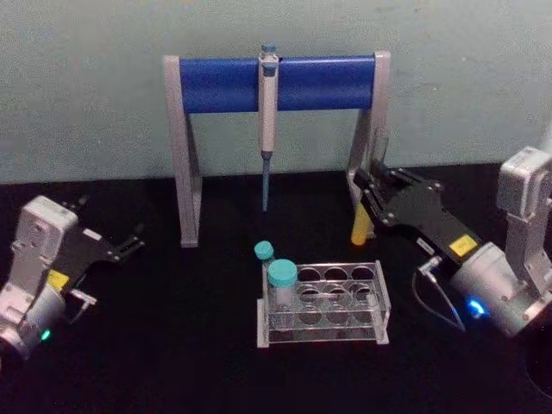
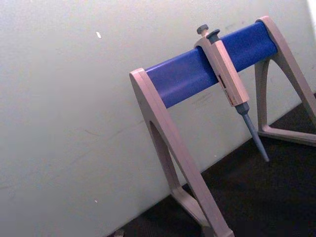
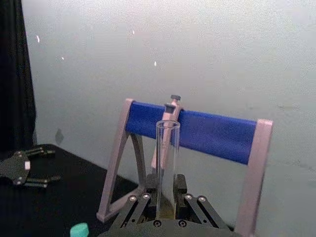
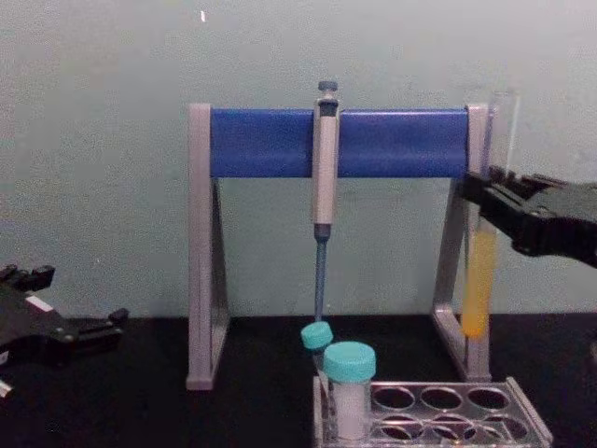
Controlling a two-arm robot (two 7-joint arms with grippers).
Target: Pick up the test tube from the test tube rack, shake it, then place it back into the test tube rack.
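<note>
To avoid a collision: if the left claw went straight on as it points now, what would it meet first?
Probably the left leg of the stand. The open left claw points at its lower part; depth is unclear. The right claw, holding the tube, is near the right leg.

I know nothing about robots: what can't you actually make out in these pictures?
Head view: middle of the test tube, hidden by the right gripper shut on it.
Right wrist view: the tube's round bottom, hidden behind the gripper's own body.
Chest view: front of the test tube rack, cut off by the bottom edge.
Head view: what the teal-capped tubes hold, too small to tell.
Head view: arm behind the idle left gripper, cut off by the left edge.
</note>
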